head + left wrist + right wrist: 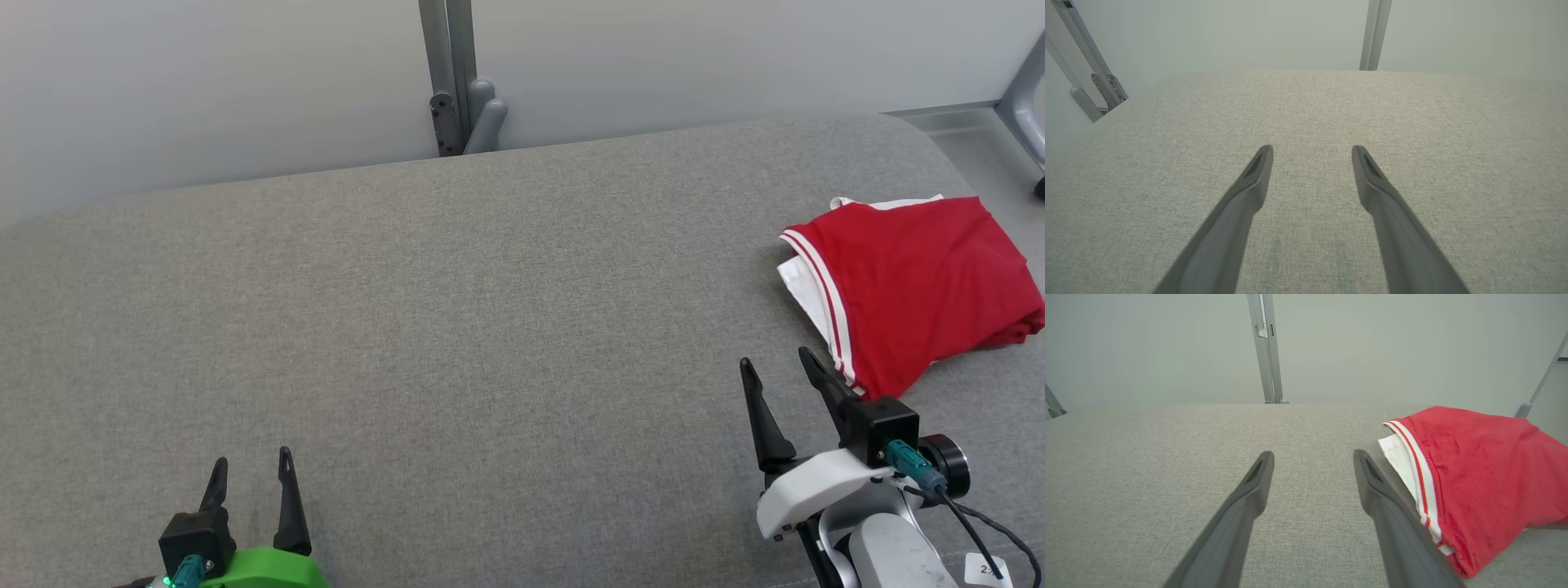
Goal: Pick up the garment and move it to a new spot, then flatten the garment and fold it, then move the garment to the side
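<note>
The garment [922, 286] is red with a white, red-striped hem and a white lining. It lies folded on the grey fabric surface [457, 327] at the far right. In the right wrist view the garment [1482, 482] lies just right of the fingers. My right gripper [775, 363] stands open just left of the garment's near corner, with nothing between its fingers; the right gripper [1313, 456] shows the same gap there. My left gripper [251, 459] is open at the lower left, far from the garment. In its own view the left gripper [1312, 150] hangs open over bare fabric.
A pale wall runs behind the surface, with a grey metal post and bracket [457, 90] at its middle. The surface's rounded right corner drops to a floor strip and a grey frame leg [1024, 98]. A cable [971, 523] trails from the right wrist.
</note>
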Robot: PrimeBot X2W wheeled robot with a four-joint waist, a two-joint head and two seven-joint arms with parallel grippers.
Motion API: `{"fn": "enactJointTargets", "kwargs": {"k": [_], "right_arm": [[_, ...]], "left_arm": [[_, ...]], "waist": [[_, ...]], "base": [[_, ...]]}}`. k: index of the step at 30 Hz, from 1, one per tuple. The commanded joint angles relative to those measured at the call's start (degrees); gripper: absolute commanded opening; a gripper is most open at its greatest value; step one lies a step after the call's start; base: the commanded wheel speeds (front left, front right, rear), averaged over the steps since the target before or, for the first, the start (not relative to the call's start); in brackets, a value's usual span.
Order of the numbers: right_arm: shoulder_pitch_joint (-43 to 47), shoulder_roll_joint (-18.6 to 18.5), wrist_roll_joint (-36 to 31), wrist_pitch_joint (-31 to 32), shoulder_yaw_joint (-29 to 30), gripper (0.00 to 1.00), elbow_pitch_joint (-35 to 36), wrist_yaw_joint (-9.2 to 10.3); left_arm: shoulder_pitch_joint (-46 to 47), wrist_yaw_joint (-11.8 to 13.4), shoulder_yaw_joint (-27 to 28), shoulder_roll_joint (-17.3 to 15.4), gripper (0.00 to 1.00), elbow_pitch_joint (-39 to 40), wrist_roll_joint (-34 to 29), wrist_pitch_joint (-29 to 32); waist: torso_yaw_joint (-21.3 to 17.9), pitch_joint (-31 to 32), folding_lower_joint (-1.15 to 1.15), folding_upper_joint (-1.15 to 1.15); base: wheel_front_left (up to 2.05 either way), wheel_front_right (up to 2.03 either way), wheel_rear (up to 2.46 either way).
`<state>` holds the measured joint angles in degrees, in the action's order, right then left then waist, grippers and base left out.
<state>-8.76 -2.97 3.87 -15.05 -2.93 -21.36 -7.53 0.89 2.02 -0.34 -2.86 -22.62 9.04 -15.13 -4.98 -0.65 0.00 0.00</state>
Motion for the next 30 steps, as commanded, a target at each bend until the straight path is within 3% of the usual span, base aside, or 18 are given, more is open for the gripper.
{"fn": "enactJointTargets", "kwargs": {"k": [1, 23, 24, 30], "right_arm": [[0.21, -0.07, 0.33, -0.14, -0.09, 1.0, 0.01, 0.09], [-0.19, 0.0, 0.27, -0.02, -0.43, 1.0, -0.51, 0.01], [0.9, 0.2, 0.04, 0.05, -0.36, 0.0, -1.29, -0.01], [1.79, 0.47, 2.61, 0.97, 0.26, 0.0, -3.15, -0.01]], "left_arm": [[-0.37, -0.29, -0.12, -0.14, 1.0, 0.07, -0.01, 0.02], [0.08, -1.23, 0.57, -0.04, 1.0, -0.28, -0.25, 0.0], [-0.43, -1.06, 0.3, 0.23, 0.0, -1.0, 0.01, 0.0], [0.06, -1.31, 0.96, 0.51, 0.0, -3.2, 2.27, 1.11]], "waist": [[0.08, -0.09, 0.0, 0.0], [0.84, -0.39, 0.0, 0.0], [0.85, -0.39, 0.0, 0.0], [0.94, -0.37, 0.0, 0.0]], "base": [[0.0, 0.0, 0.0], [0.0, 0.0, 0.0], [0.0, 0.0, 0.0], [0.0, 0.0, 0.0]]}}
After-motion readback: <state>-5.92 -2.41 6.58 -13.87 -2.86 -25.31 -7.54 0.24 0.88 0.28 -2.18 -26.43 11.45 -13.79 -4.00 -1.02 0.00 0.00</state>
